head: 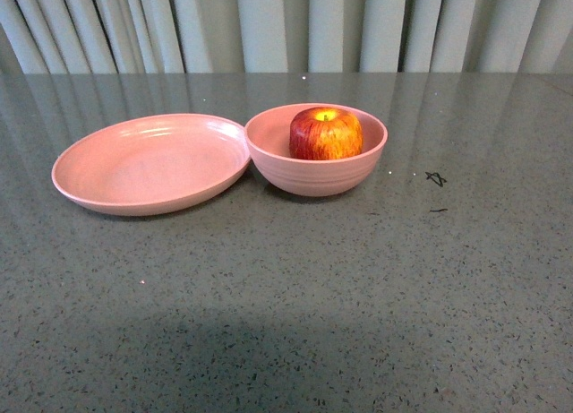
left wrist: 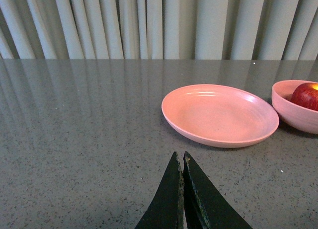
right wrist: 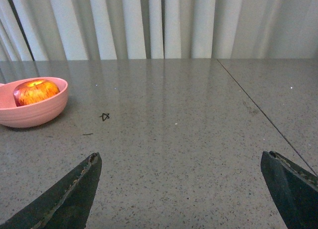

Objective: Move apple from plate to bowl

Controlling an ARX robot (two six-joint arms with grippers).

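Left end effector (left wrist: 182,162) closed, empty, above bench (head: 286,323). Right end effector (right wrist: 181,164) spread wide, empty. Apple (head: 326,133) upright in bowl (head: 315,173), stem hollow up; plate (head: 152,165) alongside, touching.

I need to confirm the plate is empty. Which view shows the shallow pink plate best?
The left wrist view: the wide, shallow pink plate lies whole and close, its inside bare. The front view also shows it whole, at a flatter angle, beside the deep pink bowl. The right wrist view misses it.
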